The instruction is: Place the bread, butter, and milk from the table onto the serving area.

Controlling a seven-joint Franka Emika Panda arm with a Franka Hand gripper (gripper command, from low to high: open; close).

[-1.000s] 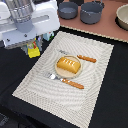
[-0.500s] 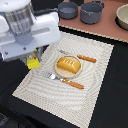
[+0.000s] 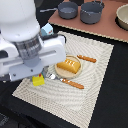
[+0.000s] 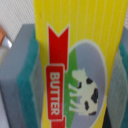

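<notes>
Three items on my list, tallied as they lie. Bread (image 3: 68, 66): done, on the plate (image 3: 59, 73) at the centre of the exterior view, on the mat (image 3: 95, 85). Butter (image 3: 38, 80): in hand, not released; the wrist view fills with its yellow face and red label (image 4: 70, 65), the teal-lined fingers (image 4: 27, 75) pressed to either side, so I log the gripper (image 3: 38, 75) as clamped on it. In the exterior view the stick shows below the arm at centre left, over the mat's left edge; whether it touches the mat I cannot tell. Milk (image 3: 46, 30): I take the blue and white patch at upper left, mostly hidden behind the arm, to be the carton; whether it stands on the mat or the table (image 3: 112, 95) I cannot tell. Outstanding, by my judgement: release butter, then check milk.
</notes>
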